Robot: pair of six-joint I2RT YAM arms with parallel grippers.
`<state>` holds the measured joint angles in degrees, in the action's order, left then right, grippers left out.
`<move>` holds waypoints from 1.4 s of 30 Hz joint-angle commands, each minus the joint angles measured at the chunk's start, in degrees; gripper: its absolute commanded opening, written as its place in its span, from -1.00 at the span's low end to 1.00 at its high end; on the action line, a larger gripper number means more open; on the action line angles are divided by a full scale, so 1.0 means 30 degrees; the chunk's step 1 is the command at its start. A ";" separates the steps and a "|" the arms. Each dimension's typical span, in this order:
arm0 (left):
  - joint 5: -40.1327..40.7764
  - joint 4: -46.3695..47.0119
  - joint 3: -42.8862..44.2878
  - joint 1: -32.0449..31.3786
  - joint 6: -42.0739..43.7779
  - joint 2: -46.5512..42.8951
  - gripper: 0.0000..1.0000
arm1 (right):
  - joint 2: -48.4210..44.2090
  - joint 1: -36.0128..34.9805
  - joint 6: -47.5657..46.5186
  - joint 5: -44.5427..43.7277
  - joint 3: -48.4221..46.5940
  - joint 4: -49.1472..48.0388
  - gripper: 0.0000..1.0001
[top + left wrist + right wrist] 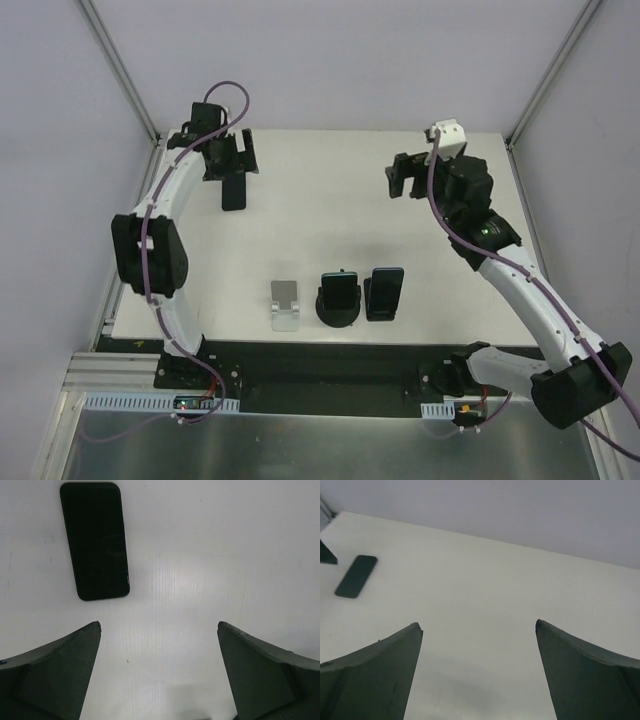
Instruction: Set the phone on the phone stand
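Left fingers (60,670) wide apart, empty, near the flat phone (95,540) — right fingers (375,675) likewise, well apart.

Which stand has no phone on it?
The silver stand, leftmost of the row; the middle stand and the right stand are both occupied.

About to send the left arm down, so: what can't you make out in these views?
Top external: left end effector hides the phone's far end.
Top external: silver phone stand too small to show its lip; neither wrist view shows it.
Left wrist: phone uniformly black; screen up or down unclear.
Right wrist: dark shape cut off by left edge.
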<state>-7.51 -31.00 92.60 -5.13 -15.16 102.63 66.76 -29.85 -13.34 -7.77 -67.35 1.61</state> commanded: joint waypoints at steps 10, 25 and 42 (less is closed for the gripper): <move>0.0221 -0.7859 1.2052 0.1150 0.4175 1.0725 0.98 | 0.0011 0.4908 -0.1118 0.6282 0.3760 -0.2557 0.94; 0.2414 -0.7829 1.4193 0.1328 0.4497 1.3953 0.98 | 0.1418 0.5173 -0.1030 0.6721 0.3730 -0.2967 0.94; 0.2621 -0.8415 1.0535 0.0624 0.3765 1.2348 -0.11 | 0.1271 0.5173 -0.1148 0.5930 0.4023 -0.3202 0.94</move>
<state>0.67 -52.10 129.69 -3.01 -2.70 143.11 71.13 -14.70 -16.82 10.46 -55.57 -4.54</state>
